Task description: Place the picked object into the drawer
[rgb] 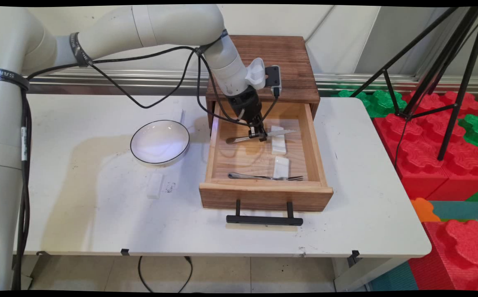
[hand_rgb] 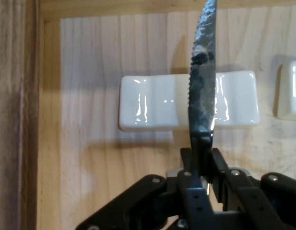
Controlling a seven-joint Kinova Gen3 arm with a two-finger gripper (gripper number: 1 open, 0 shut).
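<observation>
A silver table knife (rgb: pixel 259 135) hangs level inside the open wooden drawer (rgb: pixel 218 148), with my gripper (rgb: pixel 257 133) shut on its middle. In the hand view my gripper (hand_rgb: pixel 201 165) clamps the serrated blade of the knife (hand_rgb: pixel 204 81), which crosses over a white cutlery rest (hand_rgb: pixel 152 100) below it. That rest (rgb: pixel 278 144) lies on the drawer floor under the middle of the blade. A second white rest (rgb: pixel 281 166) lies nearer the drawer front, and a fork (rgb: pixel 263 177) rests with its tines end across it. An edge of the second rest (hand_rgb: pixel 290 91) shows at the right in the hand view.
A white bowl with a dark rim (rgb: pixel 160 141) sits on the table left of the drawer. A third white rest (rgb: pixel 155 185) lies in front of the bowl. The drawer's black handle (rgb: pixel 264 220) sticks out toward the table's near edge. A black tripod (rgb: pixel 436 82) stands at the right.
</observation>
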